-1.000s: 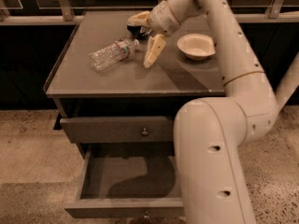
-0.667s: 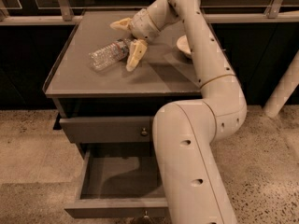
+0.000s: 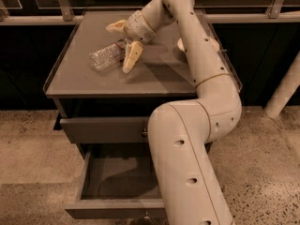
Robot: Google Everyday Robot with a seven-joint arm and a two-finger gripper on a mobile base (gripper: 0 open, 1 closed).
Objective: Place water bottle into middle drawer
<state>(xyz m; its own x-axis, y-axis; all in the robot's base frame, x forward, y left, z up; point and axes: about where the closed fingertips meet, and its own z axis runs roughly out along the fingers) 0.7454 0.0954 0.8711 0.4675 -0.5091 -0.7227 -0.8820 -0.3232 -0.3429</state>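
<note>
The water bottle [image 3: 106, 56] lies on its side on the grey cabinet top [image 3: 84, 81], towards the left, its cap end pointing right. My gripper [image 3: 123, 42] is open at that cap end. One cream finger [image 3: 116, 26] is behind the bottle and the other finger [image 3: 131, 57] is in front of it, so the bottle's right end lies between them. The middle drawer [image 3: 117, 178] is pulled out below the cabinet, and its grey tray floor is bare. My white arm crosses in front of the drawer's right side.
A shut grey drawer [image 3: 103, 128] with a small knob sits just under the top. The cream bowl [image 3: 181, 44] at the right of the top is mostly hidden by my arm. The speckled floor [image 3: 33, 149] surrounds the cabinet. A white post [image 3: 283, 90] stands at the right.
My gripper has moved left across the cabinet top, from near the bowl to the bottle's cap end. The bottle and the drawer have not moved.
</note>
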